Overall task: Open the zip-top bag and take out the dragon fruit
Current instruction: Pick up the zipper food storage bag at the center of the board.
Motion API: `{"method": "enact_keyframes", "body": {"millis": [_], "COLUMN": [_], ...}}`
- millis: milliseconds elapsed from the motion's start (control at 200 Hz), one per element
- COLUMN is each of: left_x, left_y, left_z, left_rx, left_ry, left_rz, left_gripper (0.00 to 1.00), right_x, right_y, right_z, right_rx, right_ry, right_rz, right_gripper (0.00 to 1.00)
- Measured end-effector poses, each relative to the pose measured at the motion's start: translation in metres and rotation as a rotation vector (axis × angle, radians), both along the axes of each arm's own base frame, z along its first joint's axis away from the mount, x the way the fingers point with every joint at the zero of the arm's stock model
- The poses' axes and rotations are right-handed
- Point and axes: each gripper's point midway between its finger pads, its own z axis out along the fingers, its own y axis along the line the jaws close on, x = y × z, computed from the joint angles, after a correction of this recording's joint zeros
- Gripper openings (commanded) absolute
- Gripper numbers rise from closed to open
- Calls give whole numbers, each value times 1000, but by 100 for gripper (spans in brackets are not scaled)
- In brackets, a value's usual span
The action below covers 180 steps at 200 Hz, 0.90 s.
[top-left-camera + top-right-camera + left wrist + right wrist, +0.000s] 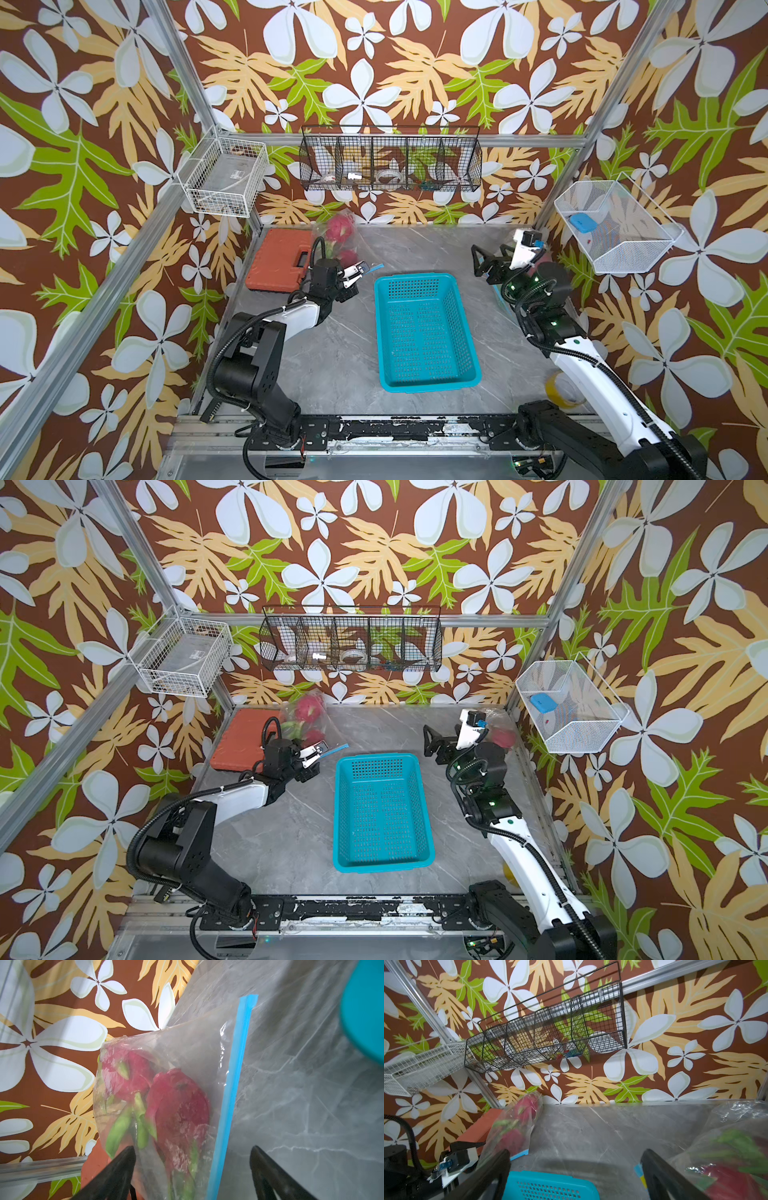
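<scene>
Nearest the left wrist camera, the left jaws [191, 1169] stand spread, the bag [187, 1047] running between them: the blue zip strip [230, 1093] just inside one jaw, the dragon fruit [178, 1109] nearer the other, all sealed inside. To do this well, I judge the jaws should shift until the strip alone sits midway, then pinch the lip above the fruit, not the fruit itself. The right jaws [575, 1176] are spread too, holding nothing, over the table [591, 1130] beside the basket [546, 1186], too far off to take the opposite lip.
</scene>
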Motion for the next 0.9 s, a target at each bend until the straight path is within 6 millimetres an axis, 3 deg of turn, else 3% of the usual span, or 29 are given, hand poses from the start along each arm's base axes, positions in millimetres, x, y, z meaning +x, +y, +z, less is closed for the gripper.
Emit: {"method": "enact_keyframes", "body": {"millis": [165,340,681,751,901], "left_x": [13,28,17,16,12], "left_y": [-3,6,15,15,18], "left_z": [-16,-17,-19,-20,-22], "left_rx": [68,124,189,191,200], "left_ry": [-22,-75,-93,-90,-76], "left_rz": [3,51,54,53,55], "left_gripper": [74,64,18,0,0], "right_x": [-1,-2,3,2,1], "right_y": [17,37,53,57,64], "right_z": [-19,-20,-20,-21,-22], "right_rx": [-74,-111,-121,-130,-148], "right_ry": [48,54,63,62,61], "right_rz": [35,87,124,133,144], "right_gripper": [100,96,92,91,87]}}
